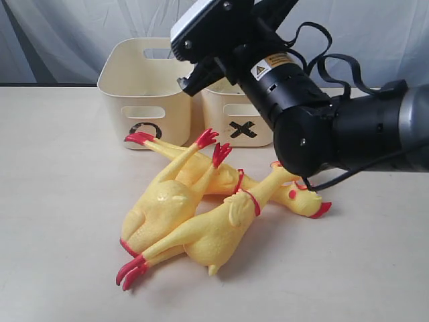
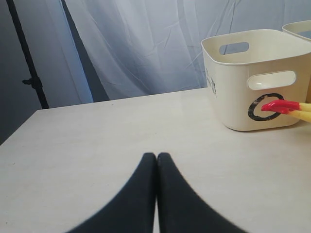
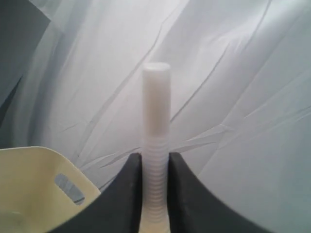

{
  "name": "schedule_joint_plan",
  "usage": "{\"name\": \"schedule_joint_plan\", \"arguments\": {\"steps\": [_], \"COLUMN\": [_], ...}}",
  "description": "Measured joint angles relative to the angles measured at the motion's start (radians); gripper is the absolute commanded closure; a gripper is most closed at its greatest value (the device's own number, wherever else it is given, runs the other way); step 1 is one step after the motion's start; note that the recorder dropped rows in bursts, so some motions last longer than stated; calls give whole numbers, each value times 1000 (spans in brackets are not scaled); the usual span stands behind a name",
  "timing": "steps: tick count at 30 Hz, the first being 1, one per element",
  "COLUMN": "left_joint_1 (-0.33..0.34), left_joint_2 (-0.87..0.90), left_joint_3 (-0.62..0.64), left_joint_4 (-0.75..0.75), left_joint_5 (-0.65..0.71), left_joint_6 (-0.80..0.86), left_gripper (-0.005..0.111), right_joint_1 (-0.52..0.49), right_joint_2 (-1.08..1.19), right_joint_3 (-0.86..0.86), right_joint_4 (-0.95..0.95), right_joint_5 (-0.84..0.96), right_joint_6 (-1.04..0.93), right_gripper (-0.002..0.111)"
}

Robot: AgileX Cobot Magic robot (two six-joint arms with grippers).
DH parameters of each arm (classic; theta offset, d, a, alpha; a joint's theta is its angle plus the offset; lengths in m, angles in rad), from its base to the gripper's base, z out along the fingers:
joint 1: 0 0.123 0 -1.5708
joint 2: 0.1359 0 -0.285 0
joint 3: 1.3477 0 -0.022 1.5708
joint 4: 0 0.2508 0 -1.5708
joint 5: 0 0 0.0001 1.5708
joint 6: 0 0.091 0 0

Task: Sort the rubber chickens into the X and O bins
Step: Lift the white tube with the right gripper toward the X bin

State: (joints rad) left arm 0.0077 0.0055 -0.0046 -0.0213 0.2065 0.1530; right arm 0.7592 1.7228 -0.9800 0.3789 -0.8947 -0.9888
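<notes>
Curtain-backed worktop (image 1: 60, 201): your left claw (image 2: 156, 156) sits pressed shut, your right claw (image 3: 155, 156) pinches a white ribbed cylinder (image 3: 156, 97), and three rubber chickens (image 1: 201, 228) lie piled mid-surface, just before the O bin (image 1: 120, 100) and X bin (image 1: 218, 122).

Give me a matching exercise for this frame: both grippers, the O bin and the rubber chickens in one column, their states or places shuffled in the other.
Column one:
1. left gripper
2. right gripper
3. O bin
4. rubber chickens

Column two:
A. piled together on the table
B. shut, holding nothing
C. shut on a white ribbed cylinder
D. stands left of the X bin in the exterior view

Pairs: 1-B, 2-C, 3-D, 4-A
</notes>
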Motion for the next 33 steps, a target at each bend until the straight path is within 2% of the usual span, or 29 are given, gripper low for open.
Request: {"name": "schedule_joint_plan", "arguments": {"steps": [11,26,33], "left_joint_1": [0,0,0], "left_joint_2": [0,0,0], "left_joint_3": [0,0,0], "left_joint_4": [2,13,21], "left_joint_5": [-2,-2,-2], "left_joint_6": [0,0,0], "left_gripper": [107,107,107], "right_joint_1": [-75,-120,-126], "right_joint_2": [57,216,282], "right_joint_3": [-90,-220,-265], "right_joint_4": [-38,-51,46], "right_joint_5": [-39,-60,-49], "right_joint_6": [268,308,312], "right_gripper": [109,109,109]}}
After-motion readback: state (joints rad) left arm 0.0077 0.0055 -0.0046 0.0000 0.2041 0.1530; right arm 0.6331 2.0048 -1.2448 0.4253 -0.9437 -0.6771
